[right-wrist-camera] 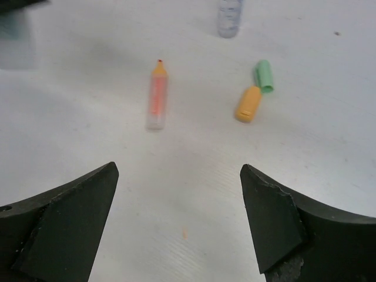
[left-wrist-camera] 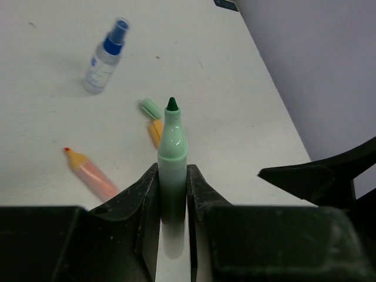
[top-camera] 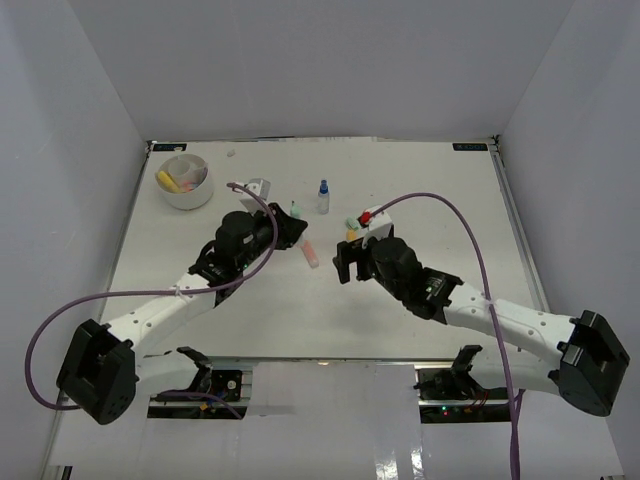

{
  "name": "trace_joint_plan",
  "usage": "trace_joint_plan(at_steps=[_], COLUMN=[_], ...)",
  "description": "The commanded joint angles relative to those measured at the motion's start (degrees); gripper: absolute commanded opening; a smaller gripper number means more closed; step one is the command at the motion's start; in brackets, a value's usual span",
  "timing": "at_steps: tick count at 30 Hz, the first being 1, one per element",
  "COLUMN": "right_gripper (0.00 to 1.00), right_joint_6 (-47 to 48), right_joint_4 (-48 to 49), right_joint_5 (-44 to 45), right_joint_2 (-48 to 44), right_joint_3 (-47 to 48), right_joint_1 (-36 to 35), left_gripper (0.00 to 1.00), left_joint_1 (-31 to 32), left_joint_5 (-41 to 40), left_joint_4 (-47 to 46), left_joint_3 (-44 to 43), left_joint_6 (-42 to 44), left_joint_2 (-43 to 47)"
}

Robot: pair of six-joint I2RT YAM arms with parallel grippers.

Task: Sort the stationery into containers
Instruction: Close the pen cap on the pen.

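- A white table point(top-camera: 300, 320) takes up the whole floor of the enclosure, matte and lightly scuffed.
- Plain pale grey panels close it in: back wall point(top-camera: 320, 70), left wall point(top-camera: 60, 150), right wall point(top-camera: 585, 120).
- Small black labels point(top-camera: 167, 147) sit at its far corners.
- The light is soft and even, and the shadows are faint.
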State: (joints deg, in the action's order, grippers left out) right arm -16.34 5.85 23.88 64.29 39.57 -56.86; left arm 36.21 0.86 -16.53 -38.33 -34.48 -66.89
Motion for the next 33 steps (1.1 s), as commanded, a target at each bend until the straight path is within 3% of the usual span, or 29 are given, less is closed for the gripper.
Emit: trace_joint_plan(at_steps=[1, 5, 8, 12, 19, 33], right_gripper=[0.90, 0.91, 0.95, 1.00, 0.79, 0.67], right_joint_6=[2.5, 8.4, 12.8, 16.1, 20.6, 24.9], right_joint_4=[-7.9, -14.8, -18.1, -20.2, -23.2, -21.6], right_joint_5=[-2.1, -7.4, -7.8, -8.6, -9.4, -9.7], right_joint_2=[0.0, 5.8, 12.7, 22.1, 38.4, 52.2], right_joint_3=[3.7, 13.0, 18.1, 26.7, 38.0, 46.6], right_joint_1=[5.6, 14.1, 17.0, 19.2, 19.6, 20.1], left_gripper=[0.11, 0.06, 0.00, 0.00, 0.00, 0.00], left_joint_1=[-7.7, -10.7, -11.2, -11.8, -11.9, -11.9], left_joint_5=[6.2, 7.9, 8.1, 9.9, 10.9, 8.7], left_joint_4=[9.2, 22.2, 26.6, 28.0, 28.2, 28.4], left_joint_3=[-4.9, -11.6, -13.8, -11.3, -5.4, -4.7], left_joint_6=[6.2, 13.8, 19.1, 23.2, 26.7, 26.4], left_joint_2=[3.6, 4.0, 4.8, 7.1, 10.4, 12.0])
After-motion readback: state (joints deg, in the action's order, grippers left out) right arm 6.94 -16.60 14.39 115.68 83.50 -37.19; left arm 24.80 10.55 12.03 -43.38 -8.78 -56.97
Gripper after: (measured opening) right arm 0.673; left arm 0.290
